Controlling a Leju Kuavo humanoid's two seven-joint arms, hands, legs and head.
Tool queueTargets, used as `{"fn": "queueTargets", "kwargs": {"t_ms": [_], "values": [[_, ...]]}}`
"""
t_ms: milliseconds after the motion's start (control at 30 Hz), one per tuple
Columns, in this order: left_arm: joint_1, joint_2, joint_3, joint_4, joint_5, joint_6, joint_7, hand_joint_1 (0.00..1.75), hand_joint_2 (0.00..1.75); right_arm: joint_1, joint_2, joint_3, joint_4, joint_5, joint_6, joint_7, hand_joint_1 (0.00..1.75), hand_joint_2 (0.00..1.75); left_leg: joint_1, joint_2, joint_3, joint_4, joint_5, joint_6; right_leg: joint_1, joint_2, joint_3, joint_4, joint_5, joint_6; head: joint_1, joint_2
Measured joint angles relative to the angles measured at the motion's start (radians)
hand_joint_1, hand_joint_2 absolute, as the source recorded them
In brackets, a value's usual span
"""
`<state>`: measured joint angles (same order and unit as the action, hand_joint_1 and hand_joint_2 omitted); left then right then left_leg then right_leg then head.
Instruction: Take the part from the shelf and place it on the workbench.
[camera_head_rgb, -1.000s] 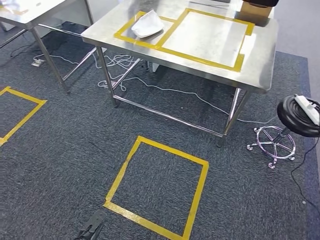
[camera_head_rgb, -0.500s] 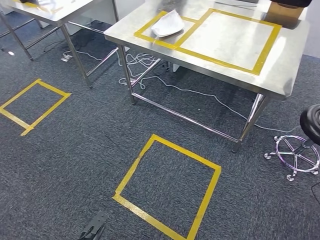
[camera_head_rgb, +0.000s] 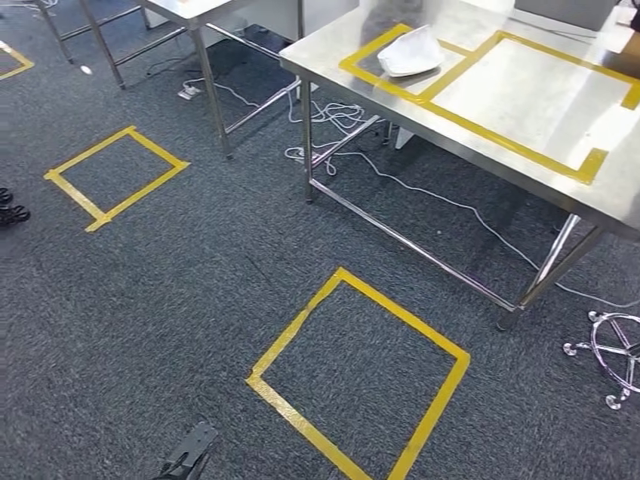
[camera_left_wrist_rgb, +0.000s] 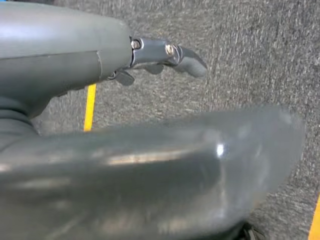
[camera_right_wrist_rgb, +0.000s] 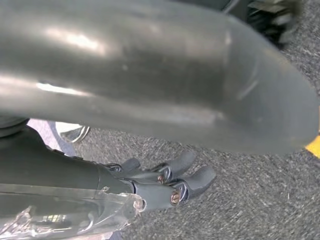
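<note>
While both arms hang toward the carpet, the left hand (camera_left_wrist_rgb: 151, 52) shows dark fingers (camera_left_wrist_rgb: 188, 62) stretched out straight with nothing between them, above grey carpet (camera_left_wrist_rgb: 245, 55). The right hand (camera_right_wrist_rgb: 162, 185) likewise has its fingers (camera_right_wrist_rgb: 198, 180) extended and slightly apart over the carpet; a crinkled clear wrap lies along the wrist cover, but the fingers themselves hold nothing.

From the head view, a black, angular piece of the robot's own hardware (camera_head_rgb: 185, 460) pokes in at the lower edge. Just beyond it, a square of yellow tape (camera_head_rgb: 358, 375) is laid on the dark grey carpet, and a second taped square (camera_head_rgb: 117, 175) lies farther off to the left.

Past the nearer square stands a stainless steel surface (camera_head_rgb: 528, 165) on shiny legs with a low crossbar. Yellow tape marks two adjoining rectangles on its top: a large one (camera_head_rgb: 521, 95) and a smaller one (camera_head_rgb: 392, 70) to its left. The white part (camera_head_rgb: 411, 52) rests inside the smaller rectangle, touching the steel.

White cables (camera_head_rgb: 332, 130) trail across the carpet under the surface. A second steel table (camera_head_rgb: 196, 15) stands to the left rear, and the chrome base of a stool (camera_head_rgb: 611, 350) sits at the right edge.
</note>
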<state>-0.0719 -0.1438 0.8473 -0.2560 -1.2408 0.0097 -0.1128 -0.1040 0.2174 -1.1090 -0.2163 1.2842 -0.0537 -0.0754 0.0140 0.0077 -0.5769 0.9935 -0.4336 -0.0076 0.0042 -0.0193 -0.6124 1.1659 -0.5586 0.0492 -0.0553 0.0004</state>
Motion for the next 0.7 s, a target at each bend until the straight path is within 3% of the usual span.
{"fn": "queueTargets", "kwargs": {"t_ms": [67, 100, 133, 167, 233, 300, 367, 433, 467, 533, 600, 633, 700], "values": [[0.0, -0.003, 0.0, 0.0, -0.005, -0.001, 0.0, 0.0, 0.0, 0.002, 0.0, 0.0, 0.0, 0.002, 0.0, 0.002, 0.0, 0.0, 0.0, -0.019, -0.001, 0.0, 0.001, 0.002, -0.002, 0.013, -0.059, 0.123, -0.046, 0.004, 0.001, 0.0], [0.001, -0.003, 0.001, 0.0, -0.008, -0.001, 0.001, 0.0, 0.0, 0.003, 0.0, -0.001, 0.0, 0.004, -0.001, 0.002, 0.0, 0.0, 0.001, -0.029, -0.001, 0.0, 0.002, 0.002, -0.004, 0.015, -0.07, 0.142, -0.042, 0.005, 0.001, 0.0], [0.002, -0.004, 0.001, 0.0, -0.011, -0.002, 0.001, 0.0, 0.0, 0.003, 0.0, -0.001, 0.0, 0.005, -0.001, 0.002, 0.0, 0.0, 0.002, -0.039, -0.001, 0.001, 0.002, 0.0, -0.006, 0.016, -0.06, 0.118, -0.019, 0.005, 0.0, 0.0], [0.002, -0.004, 0.002, 0.0, -0.013, -0.003, 0.002, 0.0, 0.0, 0.003, 0.0, -0.001, 0.0, 0.007, -0.001, 0.002, 0.0, 0.0, 0.003, -0.05, 0.0, 0.001, 0.003, -0.002, -0.01, 0.022, -0.032, 0.059, 0.017, 0.006, 0.0, 0.0], [0.0, -0.005, 0.002, 0.0, -0.017, -0.003, 0.002, 0.0, 0.0, 0.002, 0.0, -0.001, 0.0, 0.01, -0.002, 0.002, 0.0, 0.0, 0.006, -0.07, -0.001, 0.002, 0.005, -0.012, -0.02, 0.06, 0.034, -0.079, 0.072, 0.009, 0.002, 0.0], [0.0, -0.005, 0.003, 0.0, -0.022, -0.004, 0.002, 0.0, 0.0, 0.001, 0.0, -0.001, 0.0, 0.012, -0.002, 0.002, 0.0, 0.0, 0.006, -0.086, -0.008, 0.0, 0.012, -0.027, -0.022, 0.087, 0.06, -0.138, 0.083, 0.005, 0.003, 0.0], [0.002, -0.004, 0.006, 0.0, -0.027, -0.005, 0.002, 0.0, 0.0, 0.001, 0.0, -0.001, 0.0, 0.015, -0.002, 0.001, 0.0, 0.0, 0.011, -0.101, -0.013, -0.008, 0.021, -0.044, -0.018, 0.075, 0.059, -0.141, 0.089, -0.012, 0.003, 0.0], [0.004, -0.004, 0.009, 0.0, -0.03, -0.005, 0.002, 0.0, 0.0, 0.001, 0.0, -0.002, 0.0, 0.017, -0.002, 0.0, 0.0, 0.0, 0.011, -0.083, -0.025, 0.011, 0.004, -0.051, -0.017, 0.058, 0.059, -0.147, 0.098, -0.029, 0.0, 0.0], [0.003, -0.004, 0.011, 0.0, -0.032, -0.005, 0.003, 0.0, 0.0, 0.001, 0.0, -0.002, 0.0, 0.018, -0.002, 0.0, 0.0, 0.0, 0.008, -0.066, -0.043, 0.047, -0.021, -0.052, -0.016, 0.048, 0.058, -0.15, 0.101, -0.035, -0.002, 0.0], [-0.001, -0.005, 0.011, 0.0, -0.035, -0.007, 0.003, 0.0, 0.0, 0.002, 0.0, -0.002, 0.0, 0.019, -0.002, -0.001, 0.0, 0.0, 0.004, -0.032, -0.103, 0.178, -0.091, -0.052, -0.01, 0.026, 0.056, -0.151, 0.101, -0.043, -0.007, 0.0], [0.0, -0.006, 0.011, 0.0, -0.037, -0.008, 0.003, 0.0, 0.0, 0.003, 0.0, -0.002, 0.0, 0.02, -0.002, 0.001, 0.0, 0.0, 0.003, -0.024, -0.147, 0.279, -0.126, -0.051, -0.004, 0.004, 0.054, -0.151, 0.101, -0.046, -0.006, 0.0], [0.001, -0.007, 0.011, 0.0, -0.038, -0.009, 0.003, 0.0, 0.0, 0.003, 0.0, -0.002, 0.0, 0.021, -0.002, 0.001, 0.0, 0.0, 0.002, -0.023, -0.143, 0.278, -0.115, -0.049, -0.003, -0.005, 0.054, -0.15, 0.101, -0.047, -0.006, 0.0], [0.002, -0.006, 0.012, 0.0, -0.04, -0.01, 0.003, 0.0, 0.0, 0.001, 0.0, -0.002, 0.0, 0.021, -0.002, 0.002, 0.0, 0.0, -0.001, -0.007, -0.079, 0.172, -0.053, -0.043, -0.001, -0.022, 0.056, -0.15, 0.1, -0.045, -0.007, 0.0]]}}
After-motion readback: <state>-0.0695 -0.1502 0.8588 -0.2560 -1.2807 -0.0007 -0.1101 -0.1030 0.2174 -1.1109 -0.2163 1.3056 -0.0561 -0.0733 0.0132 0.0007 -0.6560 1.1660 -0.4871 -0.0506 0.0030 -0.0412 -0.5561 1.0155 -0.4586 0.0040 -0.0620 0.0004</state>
